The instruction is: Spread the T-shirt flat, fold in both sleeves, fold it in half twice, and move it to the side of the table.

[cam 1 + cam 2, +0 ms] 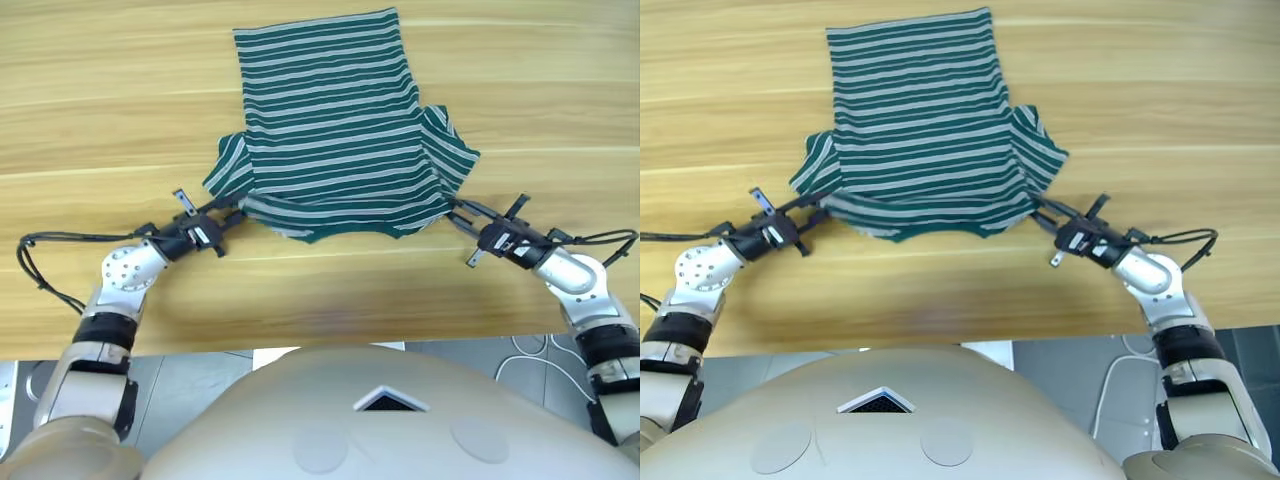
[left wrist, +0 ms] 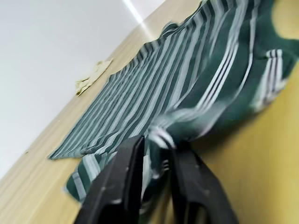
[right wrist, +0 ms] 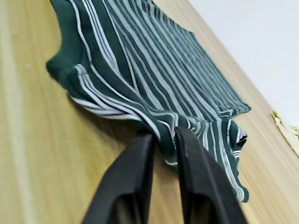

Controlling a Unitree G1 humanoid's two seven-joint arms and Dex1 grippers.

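A dark green T-shirt [image 1: 335, 130] with pale stripes lies on the wooden table [image 1: 90, 110], its hem at the far side and its collar edge toward me. Both sleeves bunch out at the near corners. My left gripper [image 1: 232, 215] is shut on the near left shoulder of the shirt; the left wrist view shows cloth pinched between the fingers [image 2: 126, 172]. My right gripper [image 1: 452, 212] is shut on the near right shoulder, and the right wrist view shows striped fabric [image 3: 154, 70] caught between its fingers [image 3: 191, 163].
Bare wood stretches to the left [image 1: 80, 60] and right [image 1: 560, 80] of the shirt. The table's near edge [image 1: 330, 345] runs just behind both wrists. A scrap of pale paper [image 2: 93, 74] lies by the far edge.
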